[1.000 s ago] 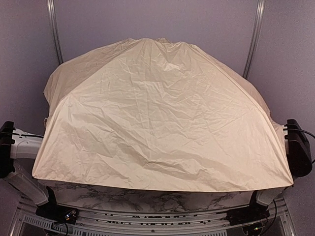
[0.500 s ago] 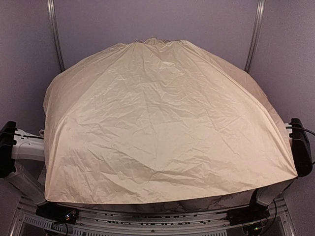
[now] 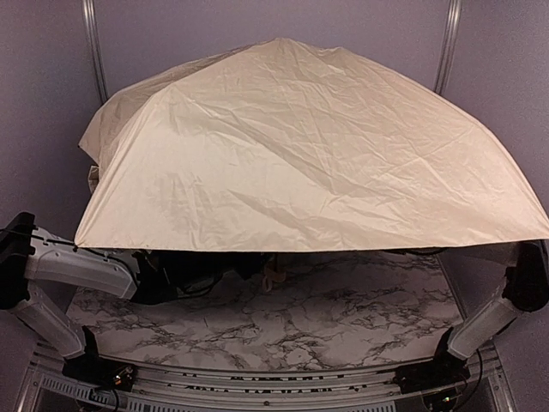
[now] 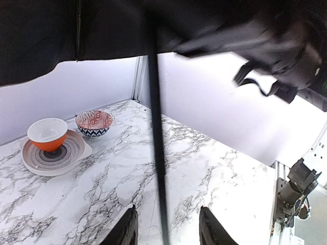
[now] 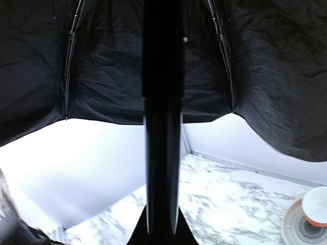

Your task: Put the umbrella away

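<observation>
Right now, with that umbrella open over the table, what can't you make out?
Top view: left gripper, right gripper, orange bowl and plate hidden or shadowed under the umbrella.
Right wrist view: orange bowl and plate cut off by the right edge.
Left wrist view: dark shape at upper right, too blurred to name.

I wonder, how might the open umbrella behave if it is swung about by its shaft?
The umbrella would probably feel light but unwieldy, since its wide canopy overhangs much of the table. Its wrinkled fabric likely flexes. The thin shaft may twist in a loose grip.
</observation>
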Controlling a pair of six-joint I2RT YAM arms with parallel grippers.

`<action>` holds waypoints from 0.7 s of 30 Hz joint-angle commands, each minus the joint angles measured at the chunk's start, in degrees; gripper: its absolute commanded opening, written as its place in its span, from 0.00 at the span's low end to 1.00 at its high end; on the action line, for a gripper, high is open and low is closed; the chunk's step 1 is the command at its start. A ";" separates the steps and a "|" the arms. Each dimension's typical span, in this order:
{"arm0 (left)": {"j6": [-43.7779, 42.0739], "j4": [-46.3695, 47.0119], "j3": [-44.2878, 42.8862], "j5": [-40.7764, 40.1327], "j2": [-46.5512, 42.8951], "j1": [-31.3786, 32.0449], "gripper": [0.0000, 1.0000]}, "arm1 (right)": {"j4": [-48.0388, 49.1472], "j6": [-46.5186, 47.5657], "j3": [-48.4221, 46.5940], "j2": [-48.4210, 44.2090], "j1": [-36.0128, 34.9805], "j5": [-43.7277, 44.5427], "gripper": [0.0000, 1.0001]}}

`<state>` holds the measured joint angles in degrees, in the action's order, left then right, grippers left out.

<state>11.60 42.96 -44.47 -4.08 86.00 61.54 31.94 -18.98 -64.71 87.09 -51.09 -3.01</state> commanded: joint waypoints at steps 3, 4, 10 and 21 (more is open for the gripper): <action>2.00 4.98 -0.88 2.88 3.37 -0.18 0.42 | 7.71 -5.28 -1.72 -4.61 -0.35 -3.32 0.00; 2.17 5.14 -1.53 3.31 3.83 -0.12 0.42 | 7.85 -5.56 -1.44 -4.72 -0.33 -3.48 0.00; 3.33 6.58 -3.55 5.25 5.47 -0.10 0.00 | 7.51 -6.07 -0.83 -5.45 -0.33 -4.10 0.00; 3.31 7.23 -4.70 -2.10 5.55 3.49 0.00 | 4.83 1.25 -2.68 -6.04 1.69 7.40 0.38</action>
<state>16.14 46.68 -47.11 0.23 91.53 63.59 35.70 -21.50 -64.62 81.87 -50.63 -1.69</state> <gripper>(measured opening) 0.039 0.338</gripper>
